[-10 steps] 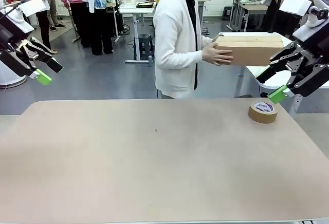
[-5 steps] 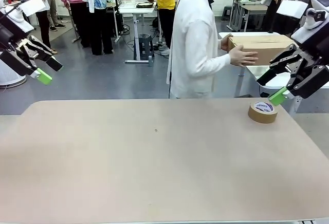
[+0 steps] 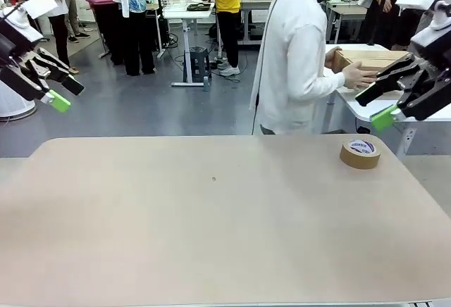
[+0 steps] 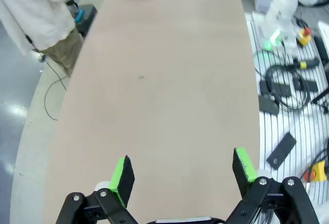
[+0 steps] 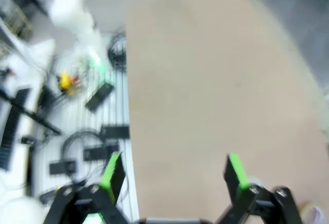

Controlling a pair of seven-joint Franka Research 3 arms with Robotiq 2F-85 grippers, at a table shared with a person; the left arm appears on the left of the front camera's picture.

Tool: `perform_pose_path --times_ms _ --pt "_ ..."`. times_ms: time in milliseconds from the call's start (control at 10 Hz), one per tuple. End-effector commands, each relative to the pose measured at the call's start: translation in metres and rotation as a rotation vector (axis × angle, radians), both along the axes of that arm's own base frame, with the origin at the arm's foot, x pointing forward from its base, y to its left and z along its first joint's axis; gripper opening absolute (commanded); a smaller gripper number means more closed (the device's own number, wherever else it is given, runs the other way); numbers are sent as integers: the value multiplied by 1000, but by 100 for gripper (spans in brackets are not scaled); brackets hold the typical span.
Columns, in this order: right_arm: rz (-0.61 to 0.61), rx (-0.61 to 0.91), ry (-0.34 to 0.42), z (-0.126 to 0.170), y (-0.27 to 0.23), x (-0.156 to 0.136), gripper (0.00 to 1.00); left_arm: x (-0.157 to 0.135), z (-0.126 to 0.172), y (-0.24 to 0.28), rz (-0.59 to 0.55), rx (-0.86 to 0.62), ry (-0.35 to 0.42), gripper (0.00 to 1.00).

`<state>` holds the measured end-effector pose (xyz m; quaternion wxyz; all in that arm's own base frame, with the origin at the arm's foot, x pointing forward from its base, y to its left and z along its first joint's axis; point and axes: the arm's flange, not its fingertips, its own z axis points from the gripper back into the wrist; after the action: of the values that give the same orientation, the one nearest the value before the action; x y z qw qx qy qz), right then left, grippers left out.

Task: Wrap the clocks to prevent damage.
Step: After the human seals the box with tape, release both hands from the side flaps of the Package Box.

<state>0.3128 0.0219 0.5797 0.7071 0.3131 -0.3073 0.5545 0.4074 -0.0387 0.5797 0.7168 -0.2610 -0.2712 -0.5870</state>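
Just below right end effector: tape roll.

Matt tan table; brown paper tape roll; plain cardboard box.

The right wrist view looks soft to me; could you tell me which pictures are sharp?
Right wrist view: motion-blurred throughout, green-padded right end effector included. Left wrist view: sharp, with wide-angle bending of the beige table edges. Front view: crisp, evenly lit, round brown tape roll clear.

Tan table, perhaps tape roll
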Motion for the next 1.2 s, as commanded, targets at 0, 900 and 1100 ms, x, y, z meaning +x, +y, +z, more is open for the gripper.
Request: perform_pose_path --times_ms 0,900,1100 --pt "-52 222 17 -3 -28 24 100 4 1 29 28 -198 -10 100" --pt "-93 396 -29 -34 -111 15 100 -49 8 158 140 -506 -124 100" --pt "-76 398 -27 -33 -108 17 100 -55 9 160 138 -475 -115 100"
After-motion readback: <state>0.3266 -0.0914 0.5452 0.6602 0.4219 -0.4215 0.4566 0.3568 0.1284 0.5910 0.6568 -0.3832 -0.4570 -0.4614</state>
